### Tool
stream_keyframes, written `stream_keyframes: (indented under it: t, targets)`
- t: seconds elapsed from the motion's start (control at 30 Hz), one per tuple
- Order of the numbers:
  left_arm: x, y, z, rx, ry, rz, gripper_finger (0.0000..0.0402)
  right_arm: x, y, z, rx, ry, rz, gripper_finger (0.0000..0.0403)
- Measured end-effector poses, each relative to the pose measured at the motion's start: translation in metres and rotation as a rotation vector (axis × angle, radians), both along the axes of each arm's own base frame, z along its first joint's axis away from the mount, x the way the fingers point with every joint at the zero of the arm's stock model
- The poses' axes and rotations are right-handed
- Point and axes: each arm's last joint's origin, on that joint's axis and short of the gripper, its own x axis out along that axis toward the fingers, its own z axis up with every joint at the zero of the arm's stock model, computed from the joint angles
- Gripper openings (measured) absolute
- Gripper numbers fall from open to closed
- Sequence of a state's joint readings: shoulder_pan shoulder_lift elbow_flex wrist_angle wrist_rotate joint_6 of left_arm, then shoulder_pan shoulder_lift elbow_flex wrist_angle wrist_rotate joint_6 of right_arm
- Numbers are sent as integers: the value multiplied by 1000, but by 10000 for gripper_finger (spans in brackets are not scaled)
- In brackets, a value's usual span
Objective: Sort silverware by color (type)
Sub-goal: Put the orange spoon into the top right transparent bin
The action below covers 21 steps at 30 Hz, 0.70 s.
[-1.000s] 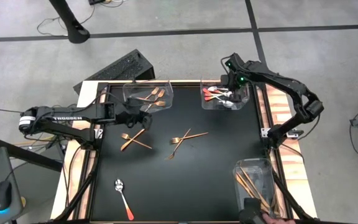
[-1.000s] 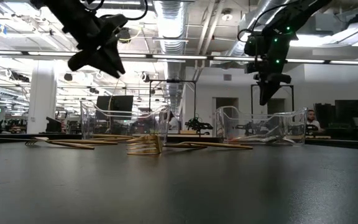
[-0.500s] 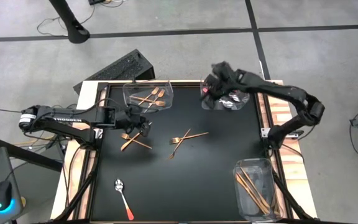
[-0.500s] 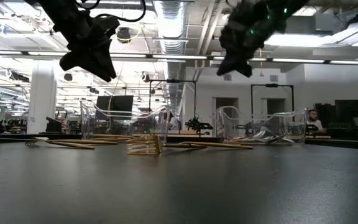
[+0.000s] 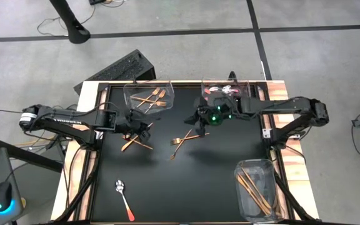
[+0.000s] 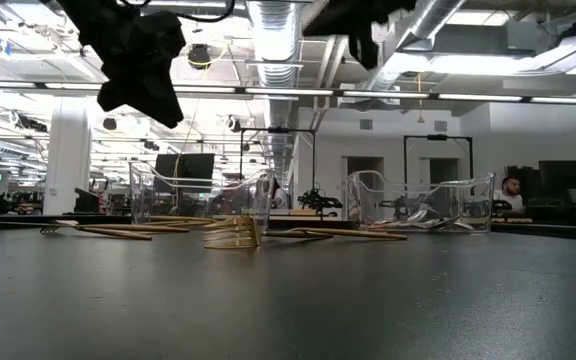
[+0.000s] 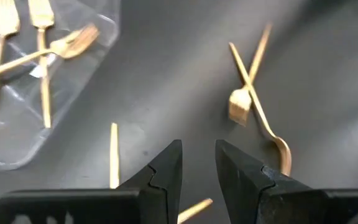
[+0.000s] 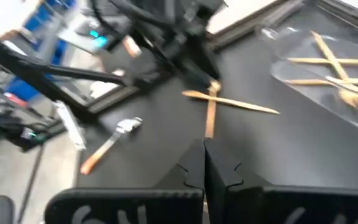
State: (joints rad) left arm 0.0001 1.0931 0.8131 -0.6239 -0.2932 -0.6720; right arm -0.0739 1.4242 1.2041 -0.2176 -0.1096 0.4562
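A crossed copper-gold fork and knife lie on the black mat left of centre. A second crossed gold pair [image 5: 184,139] lies at the centre. A red-handled spoon [image 5: 124,198] lies at the near left. My left gripper [image 5: 144,129] hovers open just above the left pair; two of its gold handles [image 7: 114,157] show beside the fingers [image 7: 166,167]. My right gripper [image 5: 196,122] is shut and empty, raised above the centre pair's far end. Its wrist view [image 8: 204,163] looks toward the left pair [image 8: 219,99] and the spoon [image 8: 109,140].
A clear bin with forks [image 5: 149,97] stands at the far left. A clear bin with red-handled spoons [image 5: 225,100] stands at the far right. A clear bin with long gold sticks [image 5: 257,187] stands at the near right. Bare mat lies at the near middle.
My right gripper has swung away from above the spoon bin, toward the table's left and near side, and now hangs over the centre pair. My left gripper has shifted a little toward the right and near edge, over the left crossed fork and knife. No utensil has moved.
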Motion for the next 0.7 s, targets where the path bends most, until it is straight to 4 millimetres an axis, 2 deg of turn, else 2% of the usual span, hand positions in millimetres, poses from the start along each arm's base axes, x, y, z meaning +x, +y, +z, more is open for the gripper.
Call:
stream_keyframes:
  t: [0.23, 0.4, 0.5, 0.6, 0.7]
  targets:
    - [-10, -33, -7, -109, 91, -94, 84, 9, 36, 20, -18, -227, 25, 19]
    - [-24, -60, -13, -133, 179, -101, 84, 23, 55, 6, -10, -232, 83, 32]
    - [-31, -78, -13, -174, 173, -118, 84, 28, 61, 1, 14, -232, 90, 34]
    - [-37, -101, -11, -298, 150, -155, 85, 32, 60, -3, 142, -205, 40, 32]
    - [-46, -122, -15, -353, 164, -143, 90, 32, 58, -5, 212, -190, 5, 27]
